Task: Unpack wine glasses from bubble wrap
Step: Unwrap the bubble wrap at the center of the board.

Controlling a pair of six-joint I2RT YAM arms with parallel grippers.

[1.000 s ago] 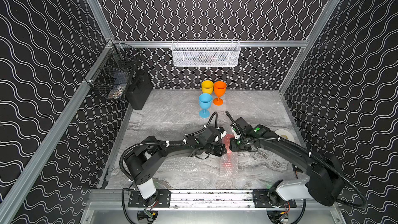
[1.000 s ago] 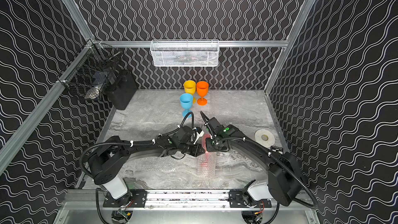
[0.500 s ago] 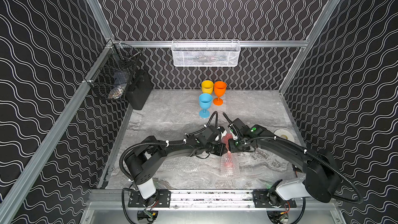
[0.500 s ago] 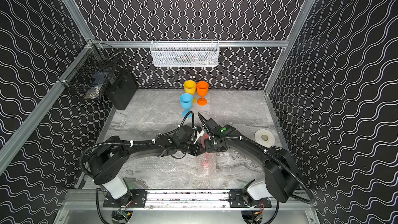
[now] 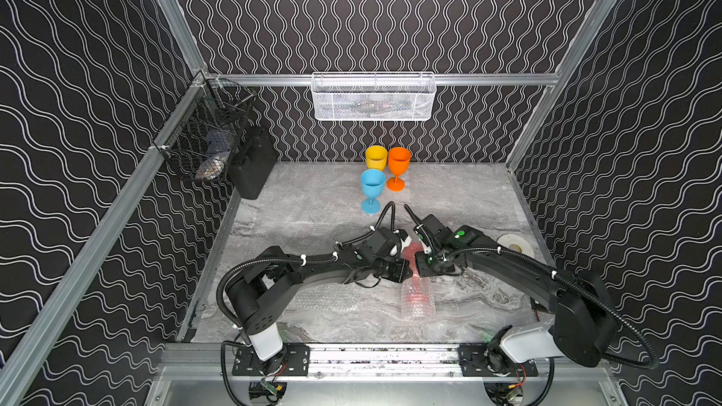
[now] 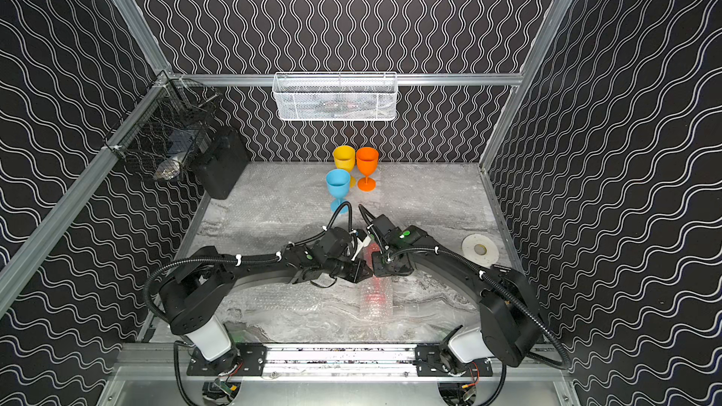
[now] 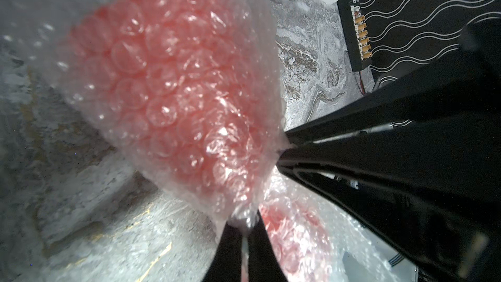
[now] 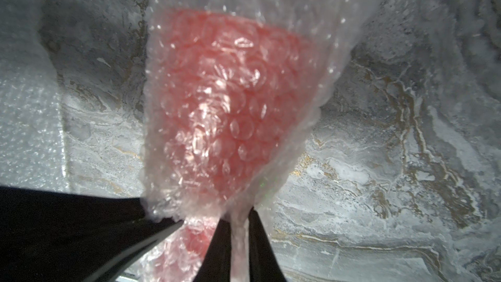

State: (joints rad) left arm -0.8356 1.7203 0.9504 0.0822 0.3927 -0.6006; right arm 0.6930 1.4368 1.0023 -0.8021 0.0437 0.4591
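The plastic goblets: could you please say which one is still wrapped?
The red plastic goblet, inside the clear bubble-wrap tube; the yellow, orange and light blue goblets stand bare at the back.

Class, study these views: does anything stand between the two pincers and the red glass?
Yes: the bubble wrap covers the red glass. The left pincer and the right pincer each pinch only a fold of wrap, not the glass.

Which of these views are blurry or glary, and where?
Left wrist view: bubble wrap sharp mid-frame, glinting, blurred near the frame edges. Right wrist view: wrap fairly sharp mid-frame, glare on bubbles. Both top views: sharp, evenly lit, red glass a faint glow.
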